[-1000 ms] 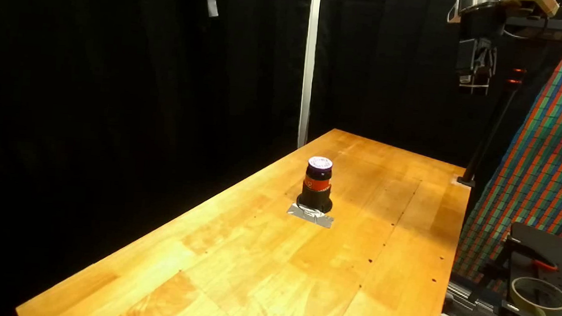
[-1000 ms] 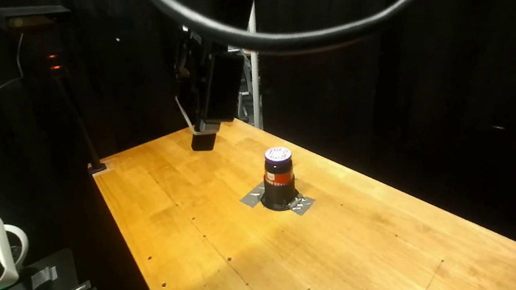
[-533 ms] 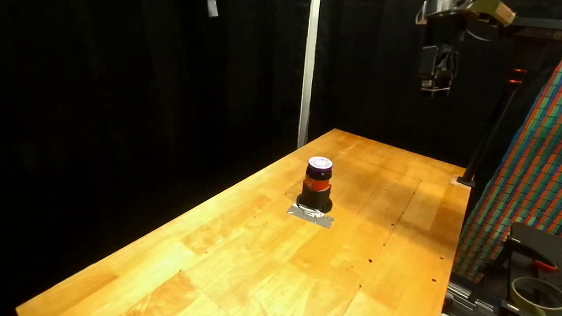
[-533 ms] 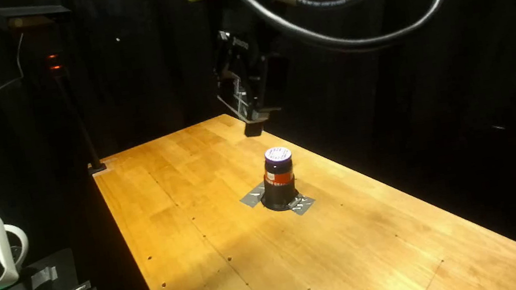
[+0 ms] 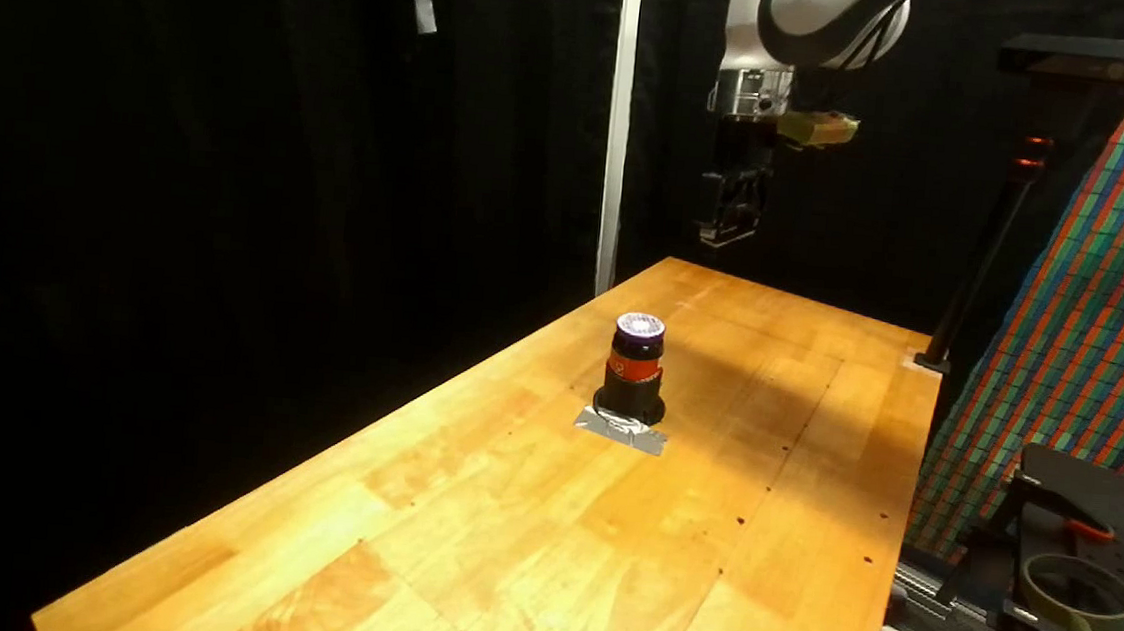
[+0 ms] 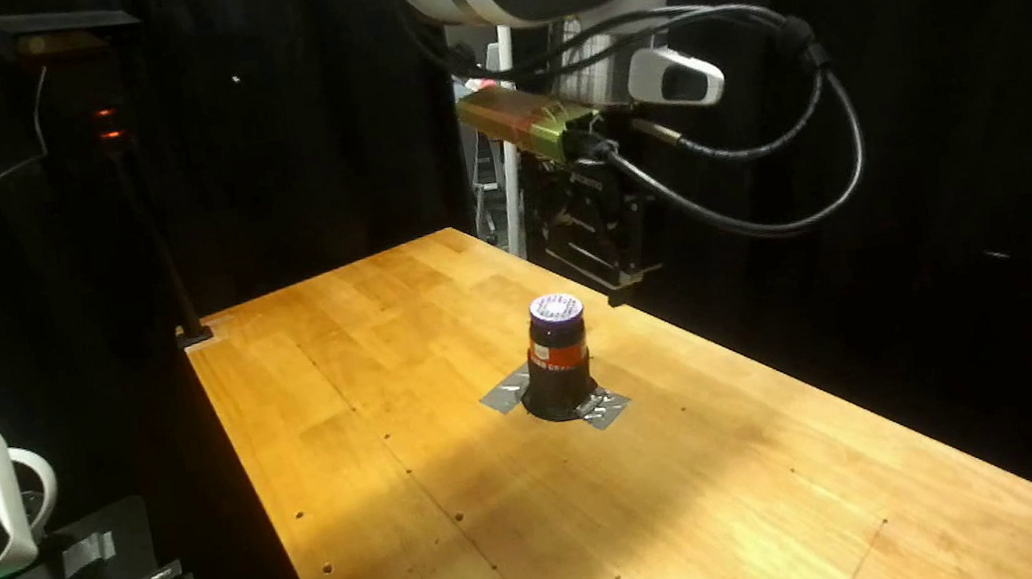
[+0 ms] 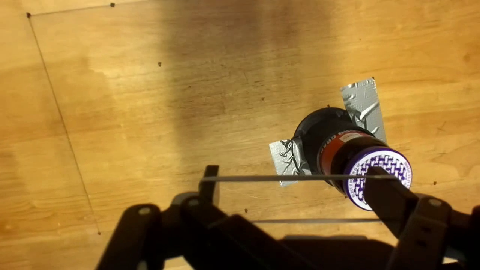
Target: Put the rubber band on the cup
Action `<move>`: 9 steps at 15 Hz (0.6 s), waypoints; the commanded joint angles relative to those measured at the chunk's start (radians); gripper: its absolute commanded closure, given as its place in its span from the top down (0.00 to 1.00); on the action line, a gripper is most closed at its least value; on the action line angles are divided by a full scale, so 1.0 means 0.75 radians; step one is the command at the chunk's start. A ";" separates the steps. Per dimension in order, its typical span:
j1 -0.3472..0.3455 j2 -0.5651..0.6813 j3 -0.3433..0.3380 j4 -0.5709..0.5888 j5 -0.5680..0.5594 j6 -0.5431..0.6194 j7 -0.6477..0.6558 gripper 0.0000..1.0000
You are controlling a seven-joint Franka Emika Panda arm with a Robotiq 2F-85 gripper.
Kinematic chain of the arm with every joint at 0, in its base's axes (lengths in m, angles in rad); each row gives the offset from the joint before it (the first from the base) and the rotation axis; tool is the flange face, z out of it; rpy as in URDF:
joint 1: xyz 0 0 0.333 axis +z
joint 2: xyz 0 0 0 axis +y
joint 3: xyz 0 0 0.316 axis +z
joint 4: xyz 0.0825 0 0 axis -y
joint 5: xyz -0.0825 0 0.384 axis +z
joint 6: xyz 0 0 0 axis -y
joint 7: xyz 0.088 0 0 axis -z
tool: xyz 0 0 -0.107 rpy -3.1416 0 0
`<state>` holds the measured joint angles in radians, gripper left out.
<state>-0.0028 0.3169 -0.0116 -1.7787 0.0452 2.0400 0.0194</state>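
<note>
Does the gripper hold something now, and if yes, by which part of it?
The rubber band is not gripped by any part, only stretched around the spread fingers of the gripper.

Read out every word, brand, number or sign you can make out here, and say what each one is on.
"GRA", on the orange-red label of the cup, wrist view; letters before it perhaps "ORD", not certain.
Lid of the cup: lettering around its rim, too small to read.
Pale patch on the label: too blurred to tell any print.
Nothing else readable.
</note>
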 commanded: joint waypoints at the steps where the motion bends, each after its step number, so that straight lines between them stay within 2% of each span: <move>1: 0.004 0.136 0.031 0.129 0.022 0.028 -0.039 1.00; 9: 0.052 0.291 0.106 0.233 0.023 0.101 -0.057 1.00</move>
<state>0.0213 0.4864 0.0583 -1.6676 0.0552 2.1034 -0.0051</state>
